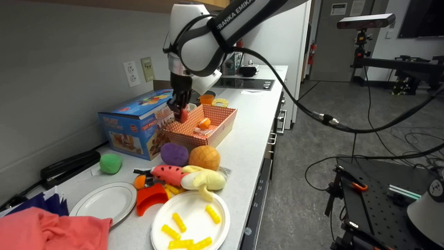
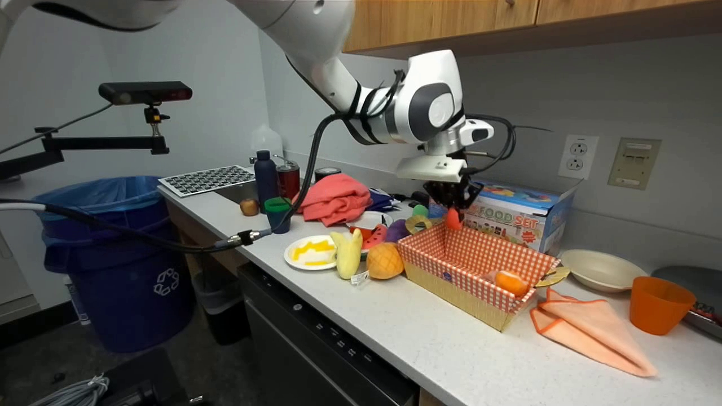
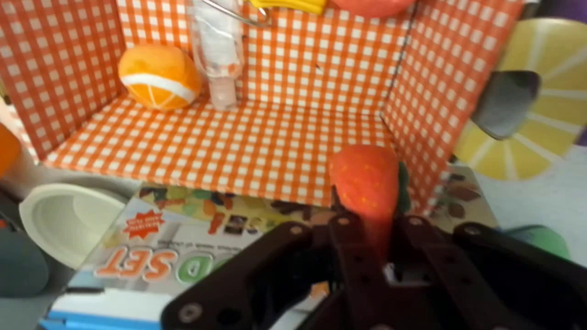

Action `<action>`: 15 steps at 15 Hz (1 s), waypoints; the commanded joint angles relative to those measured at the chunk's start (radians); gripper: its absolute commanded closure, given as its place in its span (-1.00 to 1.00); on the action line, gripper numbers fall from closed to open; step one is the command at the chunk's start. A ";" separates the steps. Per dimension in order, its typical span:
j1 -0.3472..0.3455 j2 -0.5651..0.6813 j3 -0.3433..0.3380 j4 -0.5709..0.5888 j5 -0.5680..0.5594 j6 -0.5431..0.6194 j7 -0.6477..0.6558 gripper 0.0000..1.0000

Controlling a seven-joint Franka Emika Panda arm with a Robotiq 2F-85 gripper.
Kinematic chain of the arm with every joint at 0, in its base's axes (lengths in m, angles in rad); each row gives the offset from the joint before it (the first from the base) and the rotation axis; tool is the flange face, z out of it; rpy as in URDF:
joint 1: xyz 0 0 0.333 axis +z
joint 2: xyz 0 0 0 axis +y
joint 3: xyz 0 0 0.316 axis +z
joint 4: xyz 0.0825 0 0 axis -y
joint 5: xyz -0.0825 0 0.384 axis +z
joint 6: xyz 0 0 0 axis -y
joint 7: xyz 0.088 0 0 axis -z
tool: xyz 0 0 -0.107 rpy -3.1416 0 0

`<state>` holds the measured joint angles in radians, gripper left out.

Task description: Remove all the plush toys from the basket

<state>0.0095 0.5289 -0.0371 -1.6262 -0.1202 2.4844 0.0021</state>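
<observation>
Strawberry point(image 3: 364, 174) hangs pinched in the gripper point(image 3: 370, 204), rounded end down, long axis seemingly near upright.

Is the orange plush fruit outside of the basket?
No, in the wrist view the orange plush fruit lies inside the basket, beside a small clear bottle.

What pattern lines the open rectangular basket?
Orange-and-white checked lining, clearest in the wrist view.

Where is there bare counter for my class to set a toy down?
Mainly the counter between the basket, napkin and front edge; another patch between the napkin and orange cup. Crowded: from front plate to basket, where banana, watermelon and purple toy bunch up, and between basket and box.
</observation>
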 commanded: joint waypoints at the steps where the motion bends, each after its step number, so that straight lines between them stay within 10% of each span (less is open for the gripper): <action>1: 0.025 -0.104 0.049 -0.074 0.007 0.039 -0.043 0.92; 7: 0.058 -0.133 0.136 -0.133 0.026 0.040 -0.117 0.91; 8: 0.062 -0.132 0.140 -0.145 0.024 0.038 -0.121 0.17; 15: 0.034 -0.141 0.143 -0.166 0.058 0.041 -0.149 -0.73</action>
<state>0.0680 0.4175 0.1056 -1.7787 -0.1044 2.5116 -0.1091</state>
